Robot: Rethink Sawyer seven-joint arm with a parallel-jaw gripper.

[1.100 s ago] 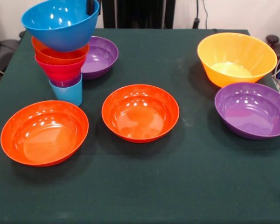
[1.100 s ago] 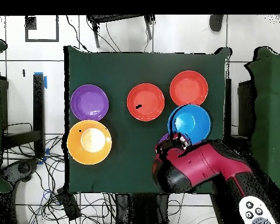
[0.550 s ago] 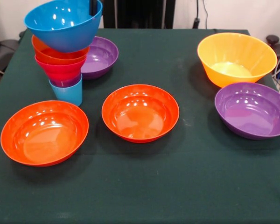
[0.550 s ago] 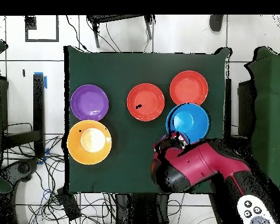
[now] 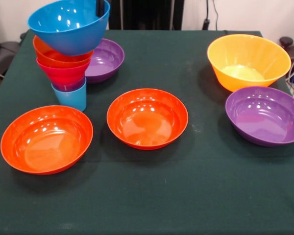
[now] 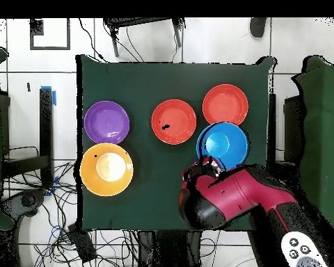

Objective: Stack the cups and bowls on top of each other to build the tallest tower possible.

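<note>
My arm (image 6: 232, 198) reaches over the near corner of the worktop (image 5: 152, 196) by the tower (image 5: 66, 54), and my jaws sit at the rim of the medium blue bowl (image 5: 68, 24); a dark sliver of them shows behind that rim at the top of the front view, and they are pinching the rim. The blue bowl is topmost and leans to one side rather than sitting level. Beneath it the small orange bowl (image 5: 56, 56) nests in the small pink bowl (image 5: 62, 72), then a sliver of the purple cup (image 5: 71, 87) shows, and the light blue cup (image 5: 71, 99) stands lowest on the green cloth. Just behind the tower, partly hidden by it, lies one wide purple bowl (image 5: 105, 59). In front of the tower rests one wide orange-red bowl (image 5: 46, 139), and beside that, near the middle of the worktop, the second orange-red bowl (image 5: 147, 117); the two stand apart. On the other side, well apart from the tower, the large yellow-orange bowl (image 5: 247, 61) sits upright, with the second wide purple bowl (image 5: 264, 115) just in front of it. From overhead the blue bowl (image 6: 223, 144) hides everything stacked below it, and my red wrist lies just beside it.
</note>
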